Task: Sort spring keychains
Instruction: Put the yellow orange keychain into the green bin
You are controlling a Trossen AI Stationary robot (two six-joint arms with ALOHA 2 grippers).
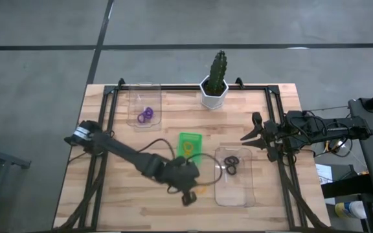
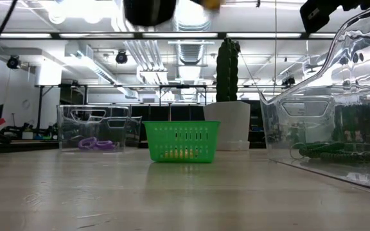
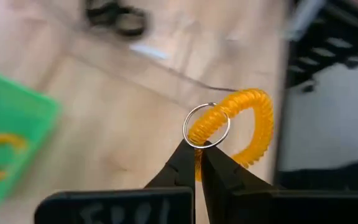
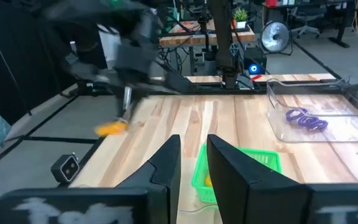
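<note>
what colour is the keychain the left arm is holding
Orange: the spring keychain pinched in the left gripper, clearest in the left wrist view.

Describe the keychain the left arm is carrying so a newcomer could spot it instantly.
Start at the green tray mid-table, then follow the left arm to its tool, just in front of the tray and beside the clear tray with the black coils. Pinched in its tips is an orange coil with a metal ring, the only keychain outside a tray.
</note>
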